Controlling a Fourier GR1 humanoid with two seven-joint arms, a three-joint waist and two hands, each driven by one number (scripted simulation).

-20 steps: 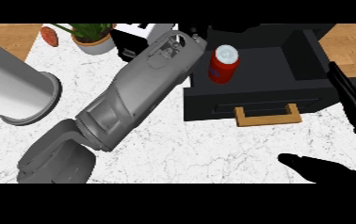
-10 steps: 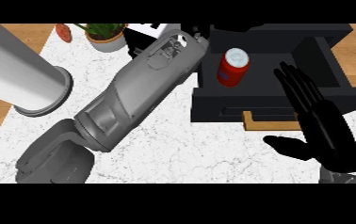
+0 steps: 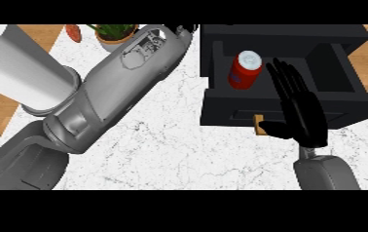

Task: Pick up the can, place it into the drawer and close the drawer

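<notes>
Can (image 3: 244, 70), red with a white top, sits tilted inside the open black drawer (image 3: 223, 106), just to the left of the right hand (image 3: 302, 111) and close to its fingertips without clearly touching them. That hand is flat and open, black fingers (image 3: 287, 77) straight and held side by side, pointing away from the robot over the drawer's right half, with the thumb stuck out to the left above the wooden handle (image 3: 259, 125) on the drawer's front. Its grey forearm (image 3: 323, 172) comes up from the lower edge directly behind the palm.

Far to the left of that hand, the left forearm (image 3: 108, 99) lies as a long grey diagonal across the white marbled counter (image 3: 194, 153), reaching up toward the drawer's far left corner; the left hand at its end is mostly hidden, so whether its fingers are spread or curled cannot be told.

Beyond the left forearm stand a potted plant (image 3: 111, 33) and a small red item (image 3: 73, 32), and on its outer side a tall grey cylinder (image 3: 28, 82).
</notes>
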